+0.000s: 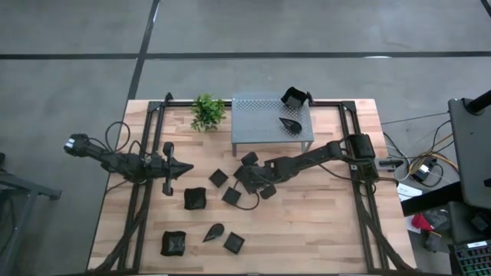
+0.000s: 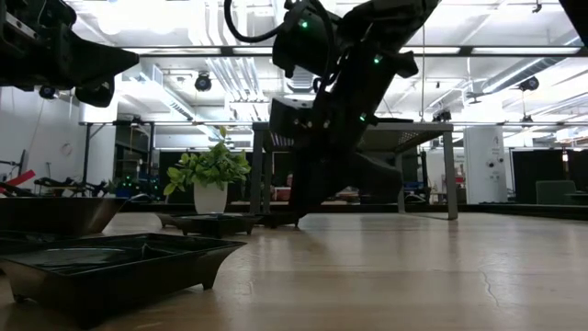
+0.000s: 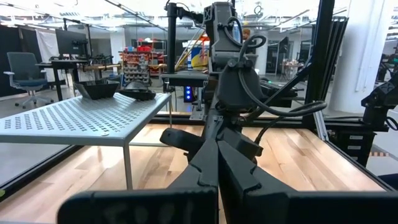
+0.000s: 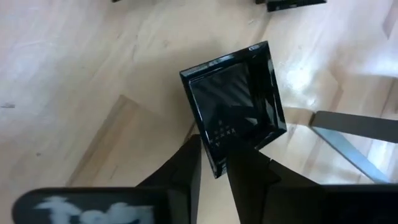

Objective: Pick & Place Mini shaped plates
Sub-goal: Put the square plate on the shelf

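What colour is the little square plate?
Shiny black square plate, clearest in the right wrist view.

Table's near right bare (image 1: 322,230) — plates (image 1: 219,178) crowd centre.

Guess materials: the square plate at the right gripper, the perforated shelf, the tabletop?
Square plate, not yet held by the right gripper at its edge: glossy black, sharp highlights, probably moulded plastic or melamine; glazed ceramic not ruled out.
Perforated shelf: matte grey sheet metal, regular punched holes, thin metal legs.
Tabletop: light wood planks, visible grain and seams, satin finish.
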Tool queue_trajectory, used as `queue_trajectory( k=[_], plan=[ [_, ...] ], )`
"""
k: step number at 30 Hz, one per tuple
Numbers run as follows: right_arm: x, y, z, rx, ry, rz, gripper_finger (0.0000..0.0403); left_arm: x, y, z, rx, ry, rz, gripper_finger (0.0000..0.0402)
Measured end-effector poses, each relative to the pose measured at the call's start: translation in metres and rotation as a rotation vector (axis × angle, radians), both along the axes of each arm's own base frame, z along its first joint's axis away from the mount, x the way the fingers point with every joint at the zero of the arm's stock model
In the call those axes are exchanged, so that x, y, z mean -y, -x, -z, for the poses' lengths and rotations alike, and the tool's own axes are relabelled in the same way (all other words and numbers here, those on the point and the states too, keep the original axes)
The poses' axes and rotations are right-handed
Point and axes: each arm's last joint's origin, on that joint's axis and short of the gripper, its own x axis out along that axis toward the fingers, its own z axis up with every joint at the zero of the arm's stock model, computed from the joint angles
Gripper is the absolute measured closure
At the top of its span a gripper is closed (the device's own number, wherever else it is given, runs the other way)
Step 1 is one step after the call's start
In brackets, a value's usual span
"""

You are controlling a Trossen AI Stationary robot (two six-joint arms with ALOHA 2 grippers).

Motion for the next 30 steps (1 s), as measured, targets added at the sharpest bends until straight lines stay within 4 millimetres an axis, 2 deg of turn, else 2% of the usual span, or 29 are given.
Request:
queue_trajectory(
  k=[15,20,30],
  plan=[
    [0.000,-0.003,0.002,0.013,-0.045,-0.032,0.0341,0.000,0.000,0.000,0.000,0.000,0.000,0.0401],
    [-0.001,-0.003,0.011,-0.011,-0.050,-0.048,0.0351,0.000,0.000,0.000,0.000,0.000,0.000,0.0401],
    [-0.001,-0.003,0.010,-0.004,-0.070,-0.015,0.0377,0.000,0.000,0.001,-0.006,-0.002,0.000,0.0401]
  ],
)
